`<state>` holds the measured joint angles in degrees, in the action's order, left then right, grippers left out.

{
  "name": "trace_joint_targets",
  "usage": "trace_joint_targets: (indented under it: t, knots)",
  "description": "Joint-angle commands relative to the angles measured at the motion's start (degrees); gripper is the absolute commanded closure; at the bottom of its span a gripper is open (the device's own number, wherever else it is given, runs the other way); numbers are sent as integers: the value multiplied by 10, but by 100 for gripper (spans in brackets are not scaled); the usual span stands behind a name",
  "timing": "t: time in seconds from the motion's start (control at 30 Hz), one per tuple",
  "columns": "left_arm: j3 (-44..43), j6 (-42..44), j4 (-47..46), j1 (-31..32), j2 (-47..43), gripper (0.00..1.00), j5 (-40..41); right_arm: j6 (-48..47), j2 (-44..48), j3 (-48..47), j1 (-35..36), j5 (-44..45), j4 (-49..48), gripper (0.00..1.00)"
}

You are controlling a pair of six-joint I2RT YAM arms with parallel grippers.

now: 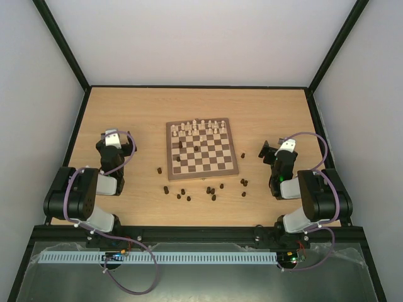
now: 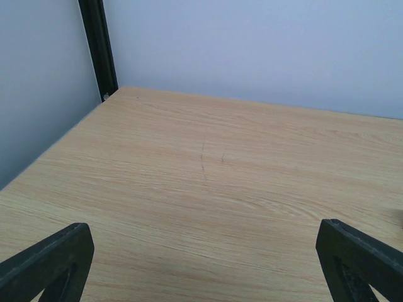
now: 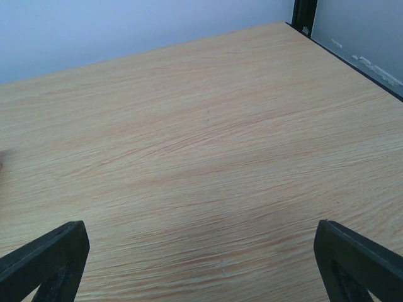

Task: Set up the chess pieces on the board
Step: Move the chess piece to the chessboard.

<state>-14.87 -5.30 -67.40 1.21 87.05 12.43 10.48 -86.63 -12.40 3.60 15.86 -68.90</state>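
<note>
The board (image 1: 214,162) lies in the middle of the table, with pale pieces along its far rows. A few dark brown chess pieces (image 1: 181,146) stand on it. Several more chess pieces (image 1: 182,192) are scattered on the tabletop in front of the board, and one (image 1: 242,155) sits by its right edge. My left gripper (image 1: 112,133) rests left of the board, open; the left wrist view shows its fingers (image 2: 53,261) far apart over bare wood. My right gripper (image 1: 269,150) sits right of the board, open, with its fingers (image 3: 356,258) spread over bare table.
Black frame posts (image 2: 97,47) and pale walls enclose the wooden tabletop (image 1: 126,107). Both arm bases stand at the near edge, with looping purple cables (image 1: 315,145).
</note>
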Motion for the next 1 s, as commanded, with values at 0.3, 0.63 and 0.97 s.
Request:
trace_joint_targets:
  t: [0.3,0.63,0.97]
  knots:
    - [5,4,-30,-2,2,0,-7,-6,-2,-7,0,4,-22,1]
    - [-22,38,83,55,-82,1,58,-10,13,2,0,0,-27,1]
    - [-149,-58,386,74,-257,1,-24,111,281,-146,2,-4,393,1]
